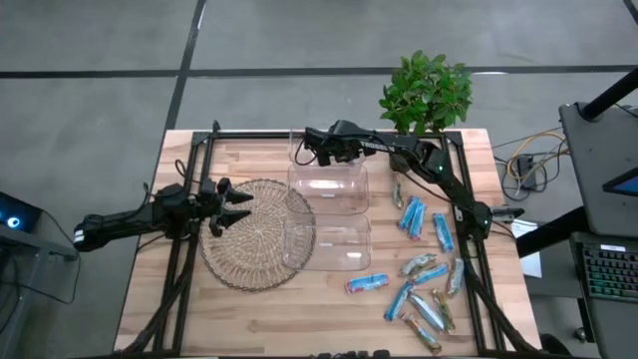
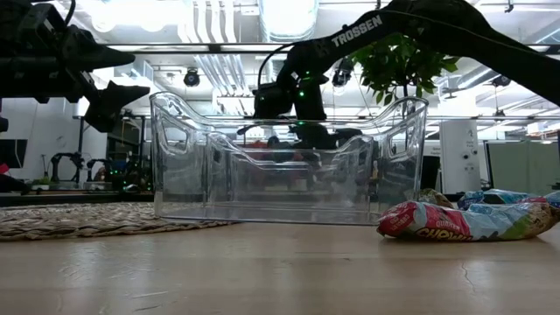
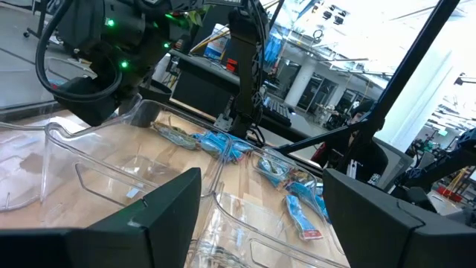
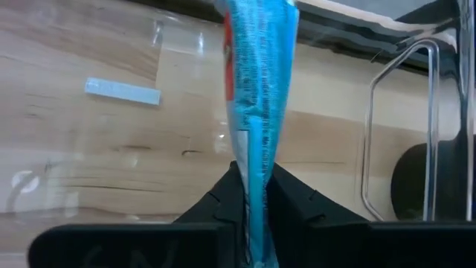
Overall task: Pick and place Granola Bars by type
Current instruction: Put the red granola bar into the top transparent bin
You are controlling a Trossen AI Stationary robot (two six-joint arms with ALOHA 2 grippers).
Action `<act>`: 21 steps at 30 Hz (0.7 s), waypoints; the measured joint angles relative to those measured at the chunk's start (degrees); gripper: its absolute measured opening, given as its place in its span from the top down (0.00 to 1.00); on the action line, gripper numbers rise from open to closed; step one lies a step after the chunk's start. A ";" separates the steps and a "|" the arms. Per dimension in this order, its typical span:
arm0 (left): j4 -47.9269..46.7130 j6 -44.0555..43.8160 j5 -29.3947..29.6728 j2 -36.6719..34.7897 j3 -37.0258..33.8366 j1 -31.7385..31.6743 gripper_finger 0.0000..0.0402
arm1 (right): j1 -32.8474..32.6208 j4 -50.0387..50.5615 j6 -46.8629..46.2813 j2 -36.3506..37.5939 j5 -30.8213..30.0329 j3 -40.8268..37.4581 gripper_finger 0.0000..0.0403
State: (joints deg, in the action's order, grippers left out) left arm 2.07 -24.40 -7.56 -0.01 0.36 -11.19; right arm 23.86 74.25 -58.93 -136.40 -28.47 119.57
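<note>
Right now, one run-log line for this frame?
right hand: shut on blue granola bar, over far clear bin | left hand: open, idle over woven mat | loose bars: table's right side

- Three clear bins stand mid-table, one behind the other, their upright walls blocking any low sideways pass.
- The right gripper, clamped on a blue bar, hangs over the far bin.
- Scattered granola bars crowd the right side.
- The woven mat lies flat; the left gripper hovers above it.
</note>
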 joint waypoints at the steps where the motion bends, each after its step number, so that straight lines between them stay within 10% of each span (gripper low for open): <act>1: 0.00 0.00 0.00 0.00 0.00 0.01 0.35 | 0.00 0.17 0.15 0.07 -0.03 -0.02 0.88; 21: 0.00 0.00 -0.01 0.00 0.00 0.00 0.35 | -0.81 1.08 13.48 2.26 -1.28 8.11 0.63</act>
State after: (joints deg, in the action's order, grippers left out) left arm 2.07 -24.40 -7.56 -0.01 0.37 -11.18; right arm 23.05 75.33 -45.46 -134.14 -29.75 127.67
